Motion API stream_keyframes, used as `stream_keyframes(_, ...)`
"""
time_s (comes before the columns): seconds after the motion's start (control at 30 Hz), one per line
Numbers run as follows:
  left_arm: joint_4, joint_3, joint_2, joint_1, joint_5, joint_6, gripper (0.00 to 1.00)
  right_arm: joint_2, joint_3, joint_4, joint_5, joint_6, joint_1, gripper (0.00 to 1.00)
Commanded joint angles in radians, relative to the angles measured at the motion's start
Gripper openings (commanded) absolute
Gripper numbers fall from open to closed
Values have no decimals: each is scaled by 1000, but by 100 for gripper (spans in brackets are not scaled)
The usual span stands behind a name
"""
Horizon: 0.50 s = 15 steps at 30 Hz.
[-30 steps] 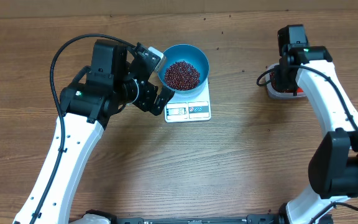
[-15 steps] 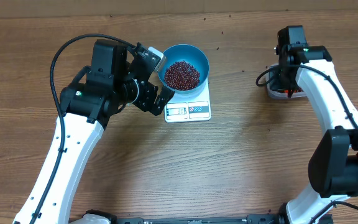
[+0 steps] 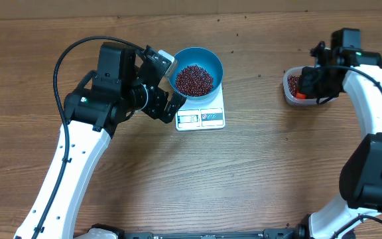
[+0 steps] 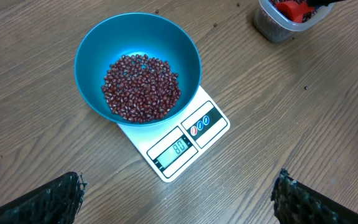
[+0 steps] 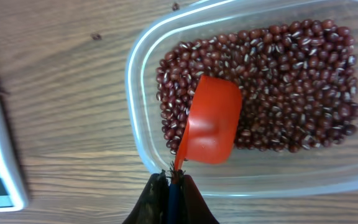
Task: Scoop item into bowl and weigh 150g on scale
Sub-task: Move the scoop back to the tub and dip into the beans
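You have one table (image 3: 257,172), one scale (image 4: 191,140), one bowl (image 4: 92,62), one tub (image 5: 135,93) and one scoop (image 5: 213,121) — plus beans (image 4: 142,87) in two heaps. The scale sits near the middle of the table's far edge, carrying the light-blue bowl with one heap inside. The clear tub (toward the far right edge) holds the rest.

The left wrist view lets you read the display (image 4: 179,148): 80. Only the right wrist view shows the right gripper (image 5: 171,180) clenched on the orange scoop's handle — the scoop lies among the tub's beans. The left gripper (image 3: 173,81) hangs spread wide beside the bowl, holding nothing.
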Motion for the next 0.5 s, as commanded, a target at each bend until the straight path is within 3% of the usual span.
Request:
stream_keyframes(0.0, 5, 23, -7, 2, -7, -14, 100, 3, 14, 15, -172, 3, -28, 4)
stream_keyframes(0.47, 5, 23, -7, 2, -7, -14, 100, 3, 0, 34, -327, -5, -190, 4)
